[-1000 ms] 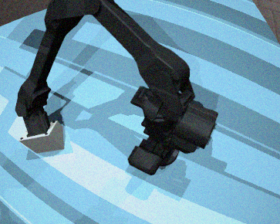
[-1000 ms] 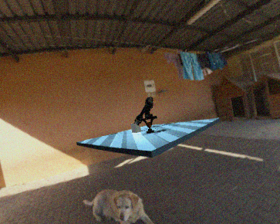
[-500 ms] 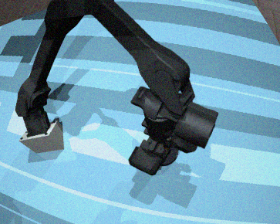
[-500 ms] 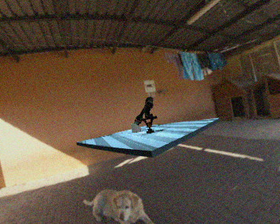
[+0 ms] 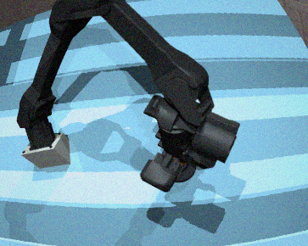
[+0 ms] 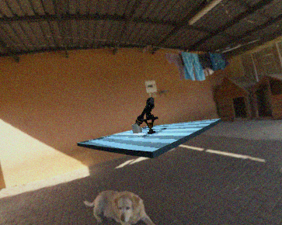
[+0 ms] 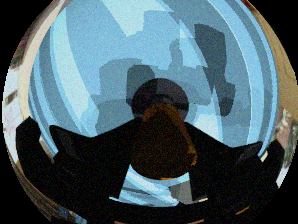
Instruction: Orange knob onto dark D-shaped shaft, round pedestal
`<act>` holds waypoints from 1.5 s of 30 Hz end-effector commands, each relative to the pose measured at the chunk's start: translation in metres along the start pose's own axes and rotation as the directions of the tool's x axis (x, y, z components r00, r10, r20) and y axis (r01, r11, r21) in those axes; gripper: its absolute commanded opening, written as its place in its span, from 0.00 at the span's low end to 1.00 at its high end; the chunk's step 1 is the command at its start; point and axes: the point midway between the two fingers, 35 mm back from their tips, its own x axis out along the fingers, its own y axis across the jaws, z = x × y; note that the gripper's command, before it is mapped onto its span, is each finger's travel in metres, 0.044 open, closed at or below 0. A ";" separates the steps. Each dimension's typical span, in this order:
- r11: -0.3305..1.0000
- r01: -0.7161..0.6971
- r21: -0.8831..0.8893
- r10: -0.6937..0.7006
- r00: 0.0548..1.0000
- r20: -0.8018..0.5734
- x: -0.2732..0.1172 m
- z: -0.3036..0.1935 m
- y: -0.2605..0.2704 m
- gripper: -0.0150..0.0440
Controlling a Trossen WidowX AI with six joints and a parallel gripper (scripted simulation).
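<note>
Your blue-striped table [image 5: 87, 187] [image 6: 119, 143] [image 7: 120, 50] stands before an orange wall [image 6: 68, 89], kennels [image 6: 231, 102] at right. The wrist view alone clearly shows your gripper [image 5: 182, 163] [image 6: 151, 123] [image 7: 162, 142] clamped on the orange knob [image 7: 162, 145], over the round pedestal [image 7: 142, 100].

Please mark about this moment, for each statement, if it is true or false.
1. The orange knob is between the fingers of the hand. True.
2. The hand is fully open and holds nothing. False: it is closed on the knob.
3. The pedestal is bright white. False: it is dark.
4. The arm's base stands on a pale block. True.
5. The dog is on the striped table. False: it is on the floor below.
</note>
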 end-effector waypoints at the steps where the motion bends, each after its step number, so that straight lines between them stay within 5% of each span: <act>1: 1.000 -0.001 -0.024 0.001 1.000 0.000 0.000 -0.001 0.000 0.25; 23: 0.998 -0.001 0.055 0.001 1.000 0.000 0.001 -0.001 -0.001 0.25; 45: 0.998 -0.001 -0.060 0.001 1.000 0.000 0.001 -0.001 0.000 0.25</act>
